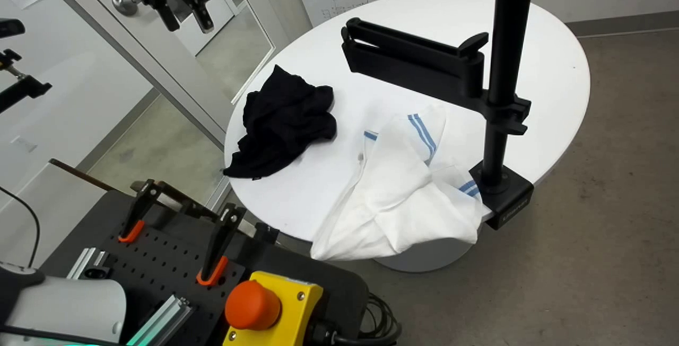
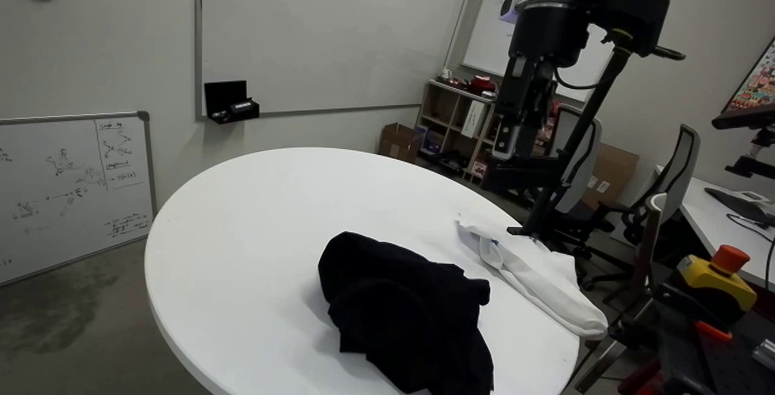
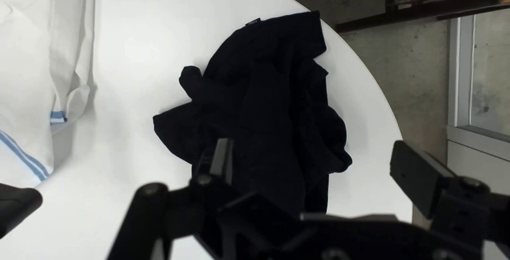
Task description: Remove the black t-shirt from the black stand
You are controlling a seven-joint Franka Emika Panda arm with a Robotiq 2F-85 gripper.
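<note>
The black t-shirt [image 1: 289, 120] lies crumpled on the round white table [image 1: 551, 70], well apart from the black stand [image 1: 501, 104]; in the wrist view a small label [image 3: 253, 22] at the t-shirt's edge bears lettering too small to read. The stand's base [image 1: 504, 195] carries illegible lettering, just beside a white towel [image 1: 398, 202] striped in blue. The tool [image 1: 189, 25] hangs higher, its fingers [image 3: 416, 176] spread wide. Beyond, a whiteboard [image 2: 75, 195] bears handwritten diagrams.

free: bench [image 1: 314, 189] between t-shirt [image 1: 289, 120] and towel [image 1: 398, 202] | obstacle: black stand [image 1: 499, 96] overhanging bench | clearance beneath: hard to judge
</note>
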